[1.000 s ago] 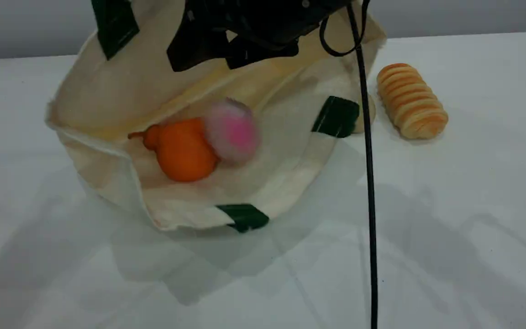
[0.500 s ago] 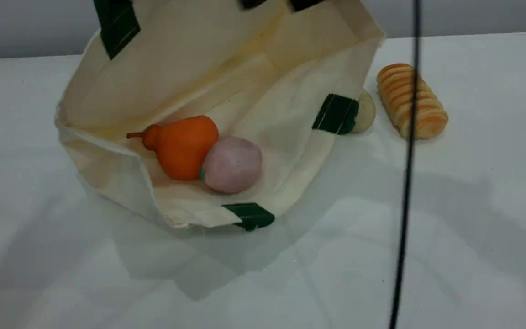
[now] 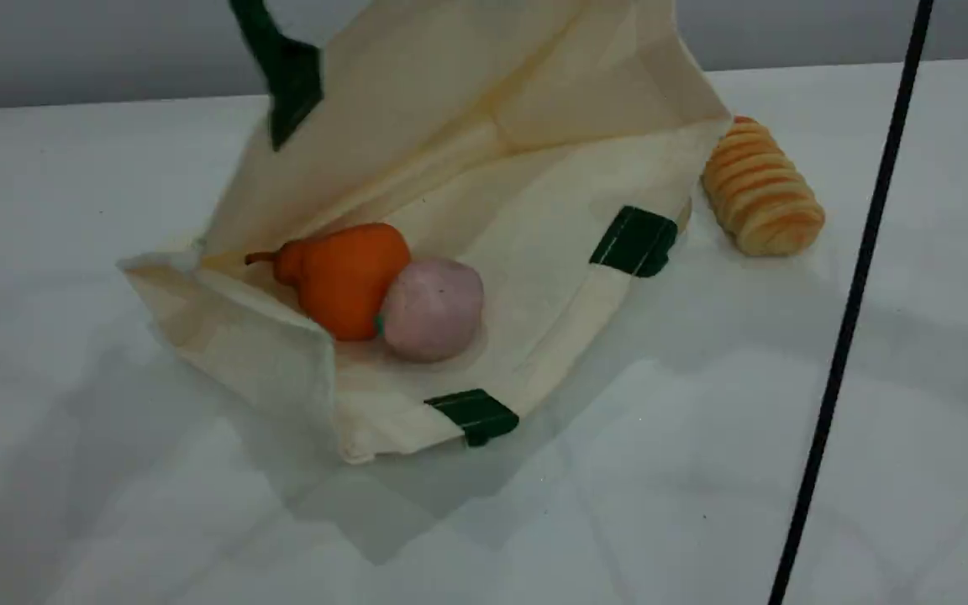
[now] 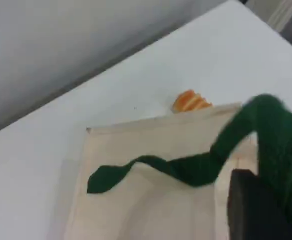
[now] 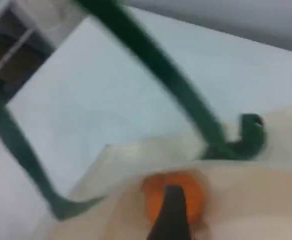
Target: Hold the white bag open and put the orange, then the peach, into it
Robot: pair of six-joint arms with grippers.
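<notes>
The scene view looks down at a slant across the bench [image 3: 114, 504], near enough that the bag [image 3: 484, 151] is cut off at the top edge. The left wrist view looks from above the bag [image 4: 151, 145] toward the far wall, with the roll [image 4: 190, 101] peeking behind. The right wrist view sits close over the bag mouth, blurred. It shares the orange [image 5: 173, 197] pear with the scene view [image 3: 345, 277].
</notes>
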